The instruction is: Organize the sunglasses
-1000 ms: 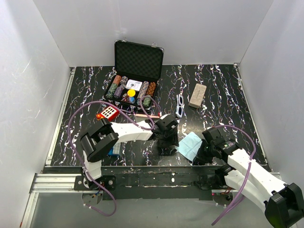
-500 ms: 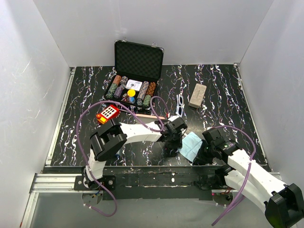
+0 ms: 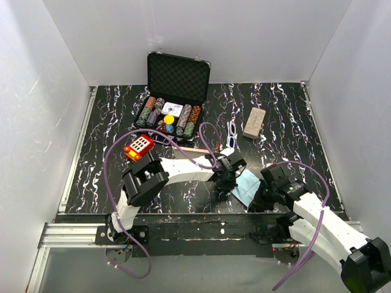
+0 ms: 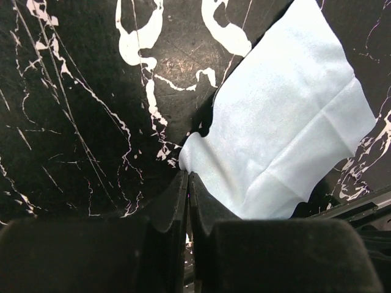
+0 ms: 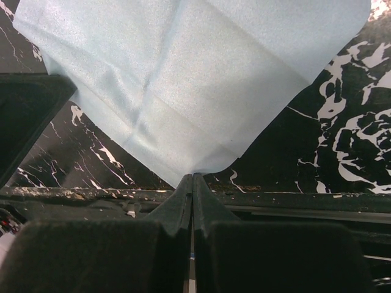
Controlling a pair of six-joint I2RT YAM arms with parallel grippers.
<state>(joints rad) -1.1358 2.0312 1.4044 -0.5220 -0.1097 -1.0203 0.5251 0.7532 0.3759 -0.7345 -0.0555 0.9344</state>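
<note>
The white-framed sunglasses (image 3: pixel 231 135) lie on the black marbled table, beyond both grippers and apart from them. A light blue cloth (image 3: pixel 245 185) lies flat near the front edge. My left gripper (image 3: pixel 228 183) is shut with its tips pinching the cloth's (image 4: pixel 287 128) left corner, seen in the left wrist view (image 4: pixel 186 173). My right gripper (image 3: pixel 260 198) is shut on the cloth's (image 5: pixel 183 79) near corner, seen in the right wrist view (image 5: pixel 193 176). The cloth is spread between the two grippers.
A grey-brown oblong case (image 3: pixel 253 123) lies right of the sunglasses. An open black case of poker chips (image 3: pixel 173 110) stands at the back. A red keypad gadget (image 3: pixel 138 146) and a pink bar (image 3: pixel 197 148) lie left of centre. The table's front rail (image 5: pixel 305 201) runs just below the right gripper.
My left arm has reached rightward to the cloth and its jaws have closed on the cloth's left corner. The right gripper has stayed shut on its corner.
</note>
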